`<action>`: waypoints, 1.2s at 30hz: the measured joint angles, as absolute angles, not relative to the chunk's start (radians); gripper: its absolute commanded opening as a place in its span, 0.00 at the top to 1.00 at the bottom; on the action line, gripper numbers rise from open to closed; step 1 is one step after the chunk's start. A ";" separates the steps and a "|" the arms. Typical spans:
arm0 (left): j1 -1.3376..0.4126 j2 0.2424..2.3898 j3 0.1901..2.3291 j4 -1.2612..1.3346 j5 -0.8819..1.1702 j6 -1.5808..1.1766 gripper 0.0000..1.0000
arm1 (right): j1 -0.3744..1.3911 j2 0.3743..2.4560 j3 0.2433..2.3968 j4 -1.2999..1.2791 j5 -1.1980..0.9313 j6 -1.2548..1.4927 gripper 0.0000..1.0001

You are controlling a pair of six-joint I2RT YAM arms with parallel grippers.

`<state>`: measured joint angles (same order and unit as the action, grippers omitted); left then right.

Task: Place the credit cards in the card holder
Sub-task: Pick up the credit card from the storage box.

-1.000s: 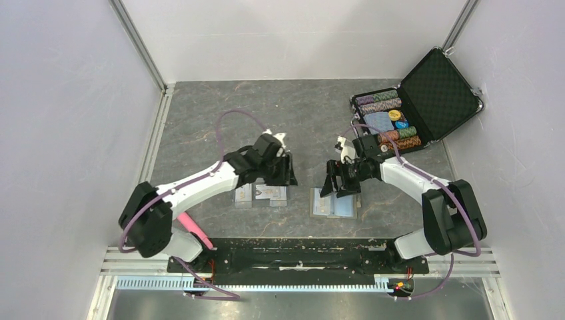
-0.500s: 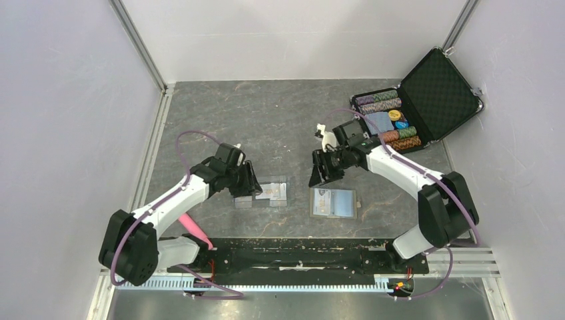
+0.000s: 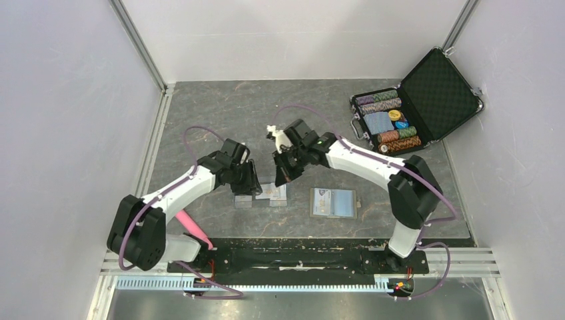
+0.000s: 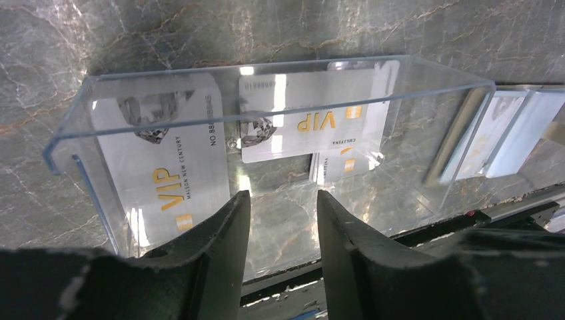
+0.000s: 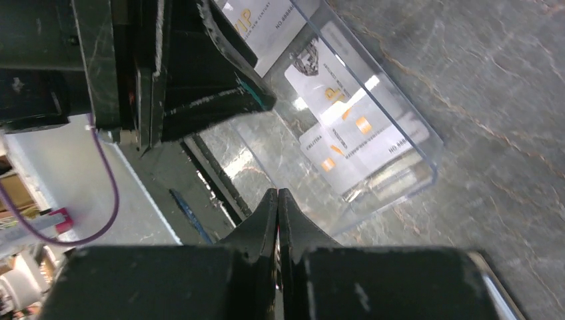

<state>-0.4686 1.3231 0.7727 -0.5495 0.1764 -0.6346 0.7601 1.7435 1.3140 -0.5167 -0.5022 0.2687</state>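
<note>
Right gripper [image 5: 277,200], pressed together and empty, hovers over the case [image 4: 466,113]; I'd guess to nudge cards [image 4: 306,123] out. Left gripper [image 4: 283,200] stands half-spread at its wall.

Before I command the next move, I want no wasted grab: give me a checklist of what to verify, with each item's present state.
1. Credit cards out of the clear case: not ok, they lie inside it.
2. Card holder open: ok, spread flat beside the case.
3. Right gripper open for a pick: not ok, shut, nothing seen in it.
4. Left gripper open: ok, jaws apart at the case's wall.
5. Left gripper bracing the case: cannot tell.
</note>
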 measured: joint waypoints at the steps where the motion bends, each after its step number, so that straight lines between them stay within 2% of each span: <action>1: -0.469 1.329 0.778 -0.550 0.176 -0.634 0.52 | 0.783 1.765 1.334 -0.518 -0.482 0.265 1.00; 8: -0.469 1.380 0.799 -0.549 0.175 -0.634 0.53 | 0.874 1.859 1.373 -0.535 -0.350 0.244 1.00; 18: -0.469 1.421 0.799 -0.544 0.176 -0.635 0.54 | 0.880 1.916 1.372 -0.526 -0.181 0.231 1.00; 36: -0.473 1.477 0.803 -0.514 0.177 -0.635 0.48 | 0.899 1.925 1.279 -0.356 -0.125 0.231 1.00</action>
<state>-0.4732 1.4769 0.8028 -0.5137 0.1768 -0.6353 0.8989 1.9251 1.2785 -0.3565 -0.1253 0.2314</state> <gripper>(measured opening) 0.506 0.003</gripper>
